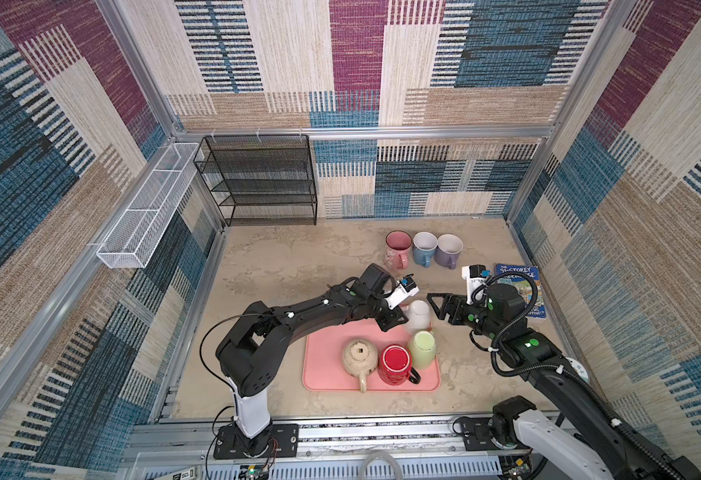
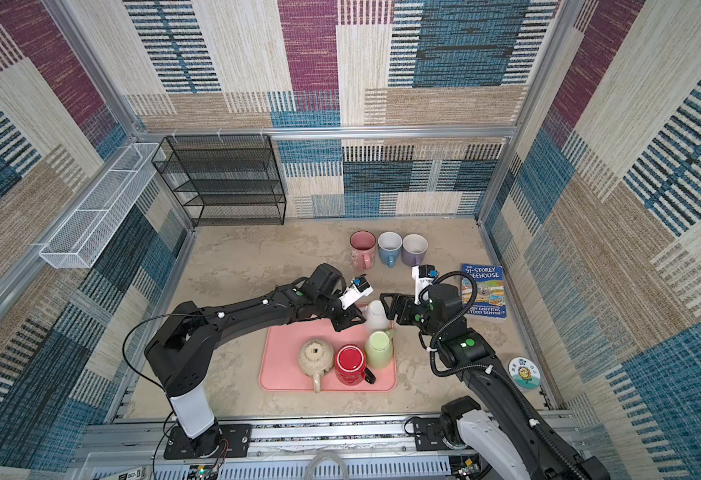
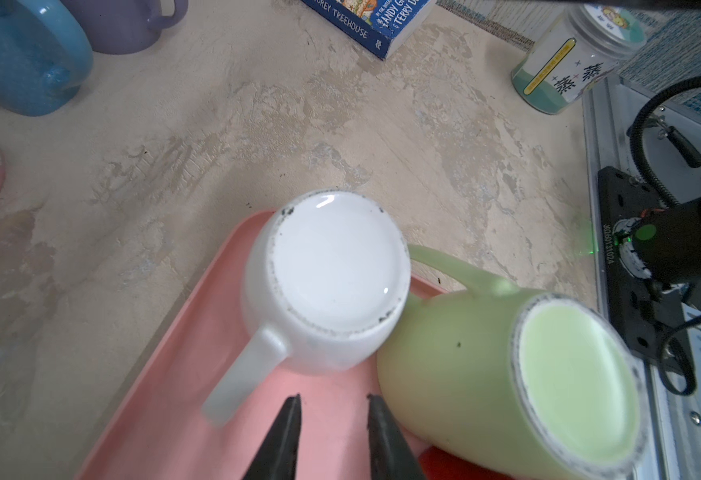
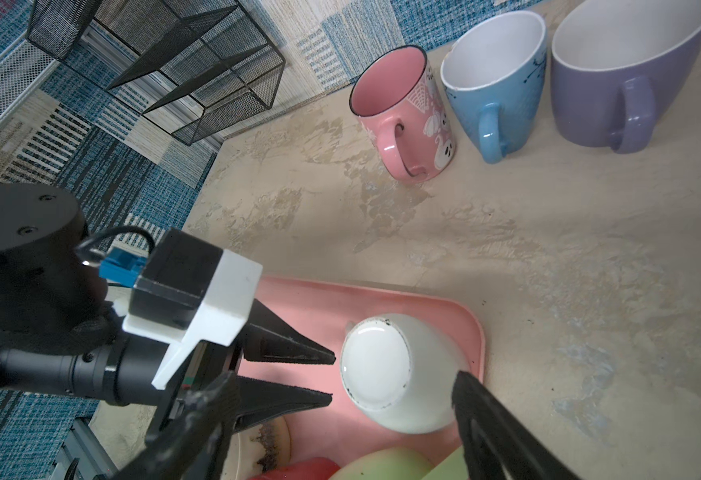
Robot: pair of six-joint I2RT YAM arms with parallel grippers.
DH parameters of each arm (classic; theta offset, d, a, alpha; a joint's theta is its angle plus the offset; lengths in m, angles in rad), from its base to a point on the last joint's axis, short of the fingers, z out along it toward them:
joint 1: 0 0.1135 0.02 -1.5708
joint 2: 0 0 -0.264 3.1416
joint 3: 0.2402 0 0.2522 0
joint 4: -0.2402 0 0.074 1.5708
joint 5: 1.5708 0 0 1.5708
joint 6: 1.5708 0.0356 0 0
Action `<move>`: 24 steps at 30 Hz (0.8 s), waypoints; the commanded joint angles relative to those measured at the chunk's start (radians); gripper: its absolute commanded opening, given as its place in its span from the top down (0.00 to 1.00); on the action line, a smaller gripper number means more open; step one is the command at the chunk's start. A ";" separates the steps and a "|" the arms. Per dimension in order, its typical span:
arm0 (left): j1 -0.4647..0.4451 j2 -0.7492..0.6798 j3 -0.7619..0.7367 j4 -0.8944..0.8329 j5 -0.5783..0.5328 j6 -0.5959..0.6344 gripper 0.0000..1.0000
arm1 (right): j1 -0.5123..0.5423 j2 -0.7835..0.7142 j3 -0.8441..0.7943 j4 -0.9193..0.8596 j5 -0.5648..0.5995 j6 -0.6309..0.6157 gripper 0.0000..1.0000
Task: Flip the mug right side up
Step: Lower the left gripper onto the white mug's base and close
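Note:
The mug (image 1: 418, 316) (image 2: 376, 313) is white and stands upside down in the far right corner of the pink tray (image 1: 324, 374), base up. In the left wrist view the mug (image 3: 332, 270) has its handle pointing toward my left gripper (image 3: 333, 398), whose jaws stand a narrow gap apart over bare tray, just short of the mug, holding nothing. In both top views that left gripper (image 1: 396, 322) sits at the mug's left side. My right gripper (image 1: 434, 309) (image 4: 346, 374) is wide open at the mug's right side, both fingers well above the mug.
A green mug (image 1: 422, 348), a red mug (image 1: 394, 361) and a beige mug (image 1: 359, 357) stand upside down on the tray. Pink (image 1: 398, 245), blue (image 1: 423, 247) and purple (image 1: 448, 249) mugs stand upright behind. A book (image 1: 519, 291) and a jar (image 2: 523, 372) lie right; a black shelf (image 1: 261, 178) stands at the back left.

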 commanded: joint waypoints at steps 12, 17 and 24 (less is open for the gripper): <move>0.024 0.114 0.135 -0.078 -0.004 0.076 0.32 | 0.000 -0.012 0.002 0.025 -0.005 -0.013 0.17; 0.024 0.153 0.162 -0.098 0.013 0.075 0.36 | 0.000 -0.024 0.000 0.013 -0.001 -0.016 0.17; 0.024 0.114 0.093 -0.033 0.022 0.032 0.50 | -0.001 -0.020 -0.007 0.023 -0.002 -0.015 0.17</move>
